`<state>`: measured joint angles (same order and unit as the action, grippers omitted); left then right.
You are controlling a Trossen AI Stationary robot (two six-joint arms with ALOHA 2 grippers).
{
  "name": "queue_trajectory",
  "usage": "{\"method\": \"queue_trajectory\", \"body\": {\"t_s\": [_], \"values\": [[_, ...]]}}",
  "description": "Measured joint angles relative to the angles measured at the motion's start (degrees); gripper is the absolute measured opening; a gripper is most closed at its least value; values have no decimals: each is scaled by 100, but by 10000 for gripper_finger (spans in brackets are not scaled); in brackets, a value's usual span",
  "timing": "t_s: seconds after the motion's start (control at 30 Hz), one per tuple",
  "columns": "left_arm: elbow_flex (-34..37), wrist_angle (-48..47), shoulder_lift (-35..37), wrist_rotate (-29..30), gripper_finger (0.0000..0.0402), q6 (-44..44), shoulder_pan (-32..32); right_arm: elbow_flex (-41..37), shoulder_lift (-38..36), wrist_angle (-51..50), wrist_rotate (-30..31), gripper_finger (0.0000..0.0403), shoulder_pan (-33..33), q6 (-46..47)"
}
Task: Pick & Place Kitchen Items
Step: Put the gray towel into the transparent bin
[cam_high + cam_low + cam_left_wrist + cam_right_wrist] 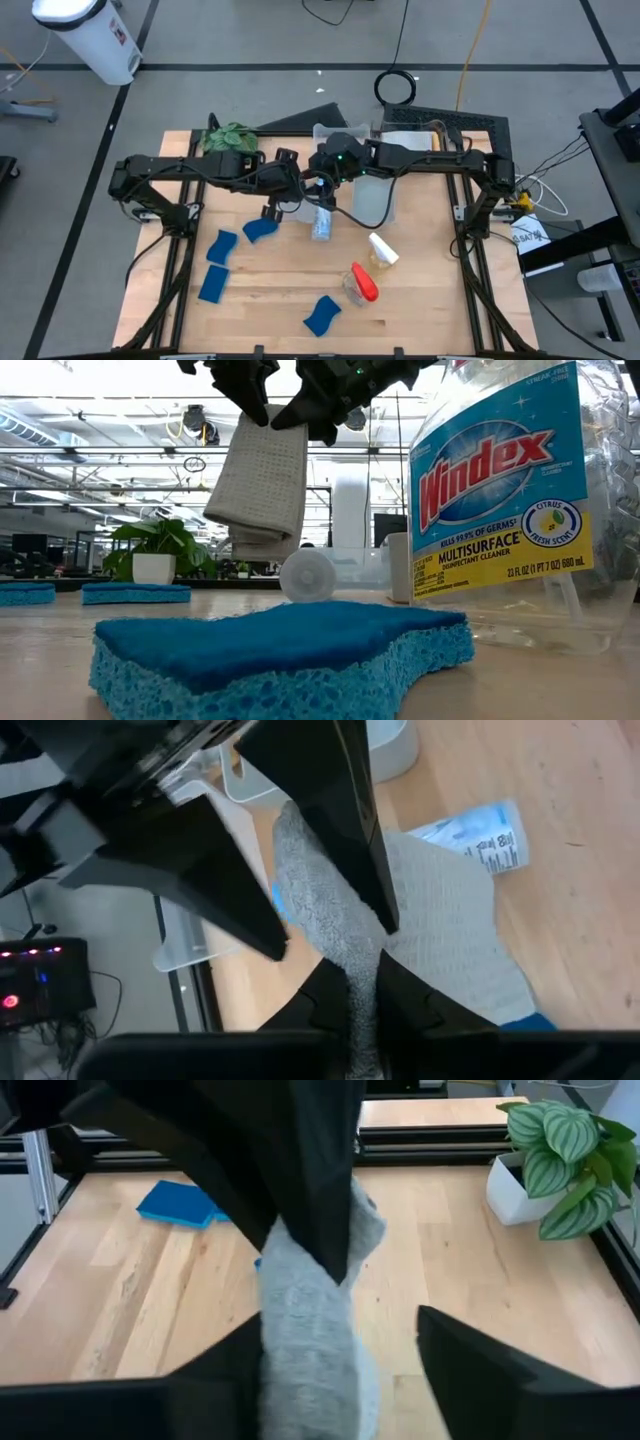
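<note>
A folded grey waffle-weave cloth [262, 485] is held in the air above the pale wooden worktop [290, 290], near its middle, and hangs down from the two arms where they meet. The left gripper [362, 982] is seen in its own wrist view with its jaws pressed together on a bunched fold of the cloth, so the cloth is clamped between them. The right gripper [340, 1350] is just beside it, reaching in from the opposite side; its jaws stand apart, and in the right wrist view the grey cloth lies against one jaw while the other jaw stands clear of it. Whether the right jaws press on the cloth cannot be told.

Below and beside the hanging cloth, a small clear bottle with a blue label [322, 224] lies on its side on the worktop. Farther toward the near edge, a clear bottle with a white top [382, 250] and a clear bottle with a red top [361, 284] stand on the wood. Four blue sponges are spread over the worktop, one of them [260, 229] close under the left gripper. A small green potted plant [228, 137] stands at the far left corner, and a clear rectangular plastic bin [375, 195] sits beneath the right arm.
</note>
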<state>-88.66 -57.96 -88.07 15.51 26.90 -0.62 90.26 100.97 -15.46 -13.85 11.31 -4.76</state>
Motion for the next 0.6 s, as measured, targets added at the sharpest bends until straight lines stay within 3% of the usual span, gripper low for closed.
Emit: {"method": "queue_trajectory", "body": {"t_s": [0.27, 0.6], "values": [[0, 119, 0, -27, 35, -182, 6, 0, -2, -74, -504, 13, 40, -33], [-4, 521, 648, -99, 75, -666, -363, -2, -652, -334, -317, 6, 227, 223]]}}
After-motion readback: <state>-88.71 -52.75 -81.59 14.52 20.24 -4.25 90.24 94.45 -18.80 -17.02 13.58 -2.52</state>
